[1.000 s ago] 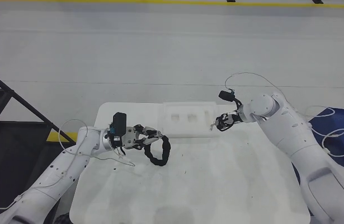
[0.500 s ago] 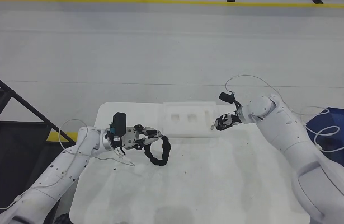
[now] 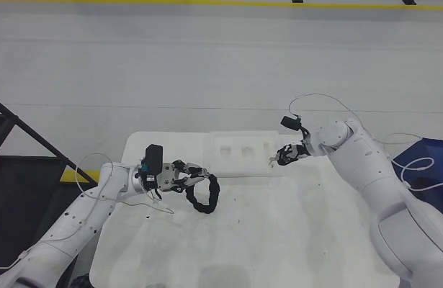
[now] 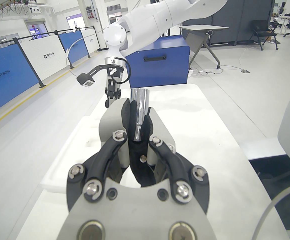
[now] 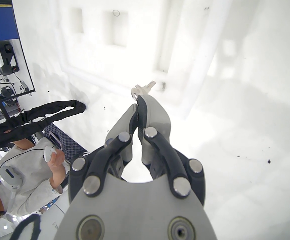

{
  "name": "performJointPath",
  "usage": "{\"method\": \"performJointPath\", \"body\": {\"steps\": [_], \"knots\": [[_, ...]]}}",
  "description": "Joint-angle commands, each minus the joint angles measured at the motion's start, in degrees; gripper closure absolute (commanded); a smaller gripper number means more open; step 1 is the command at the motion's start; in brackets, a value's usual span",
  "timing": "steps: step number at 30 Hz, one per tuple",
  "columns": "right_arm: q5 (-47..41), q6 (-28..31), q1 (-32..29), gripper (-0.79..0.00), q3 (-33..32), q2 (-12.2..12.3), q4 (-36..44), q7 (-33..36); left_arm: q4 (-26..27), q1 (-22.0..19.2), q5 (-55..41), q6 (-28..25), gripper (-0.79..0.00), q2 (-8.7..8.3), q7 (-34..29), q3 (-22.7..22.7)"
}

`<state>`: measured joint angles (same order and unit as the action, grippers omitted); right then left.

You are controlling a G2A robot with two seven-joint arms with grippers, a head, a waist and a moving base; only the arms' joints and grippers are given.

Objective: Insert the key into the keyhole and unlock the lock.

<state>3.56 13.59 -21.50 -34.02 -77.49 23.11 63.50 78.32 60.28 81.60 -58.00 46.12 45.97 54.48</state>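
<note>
The left gripper (image 3: 184,177) was clamped on the lock (image 3: 205,196), whose black cable loop lay over the table (image 3: 279,237). The right gripper (image 3: 280,156) hovered beside the foam tray (image 3: 239,153). In the left wrist view, the lock's chrome barrel stood upright in that grip. In the right wrist view, the pressed-together fingers pinched the key (image 5: 143,90) near the tray's edge, well apart from the lock.

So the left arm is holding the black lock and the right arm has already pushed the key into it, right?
Not quite: the key isn't in the keyhole. The right gripper holds it by the white foam tray, well apart from the lock in the left gripper, as the top view shows.
</note>
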Motion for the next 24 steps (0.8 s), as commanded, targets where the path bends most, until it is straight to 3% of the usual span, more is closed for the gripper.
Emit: {"method": "performJointPath", "body": {"steps": [1, 24], "knots": [[-0.08, 0.33, 0.09, 0.000, -0.11, -0.25, -0.80, -0.09, 0.00, 0.00, 0.00, 0.00, 0.000, 0.00, 0.00, 0.00], [0.49, 2.95, 0.73, 0.000, -1.97, -1.15, -3.08, -0.15, 0.00, 0.00, 0.00, 0.00, 0.000, 0.00, 0.00, 0.00]]}}
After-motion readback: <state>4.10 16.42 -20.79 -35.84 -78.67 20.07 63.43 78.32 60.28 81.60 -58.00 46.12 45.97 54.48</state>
